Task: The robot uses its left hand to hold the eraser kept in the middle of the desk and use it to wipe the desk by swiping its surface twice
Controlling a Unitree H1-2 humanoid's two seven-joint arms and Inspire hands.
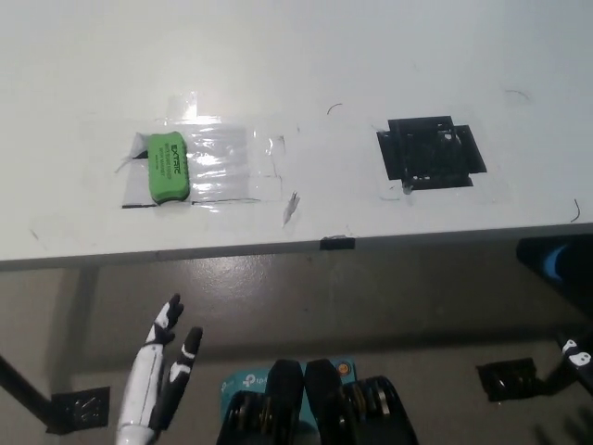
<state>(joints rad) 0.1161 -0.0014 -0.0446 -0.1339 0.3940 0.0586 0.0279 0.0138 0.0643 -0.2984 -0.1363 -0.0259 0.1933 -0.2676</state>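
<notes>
A green eraser (168,166) lies flat on the white desk (306,56), at the left end of a patch of clear tape. My white left hand (159,371) hangs low in front of the desk edge, well below the eraser, open with its fingers spread and holding nothing. Only a small black and white bit at the far lower right edge may belong to my right hand (576,355); its state does not show.
A black taped square (429,151) sits on the desk to the right of the eraser. The desk's front edge (334,245) runs across the middle of the picture, with grey floor below. Thin pen marks are scattered on the surface.
</notes>
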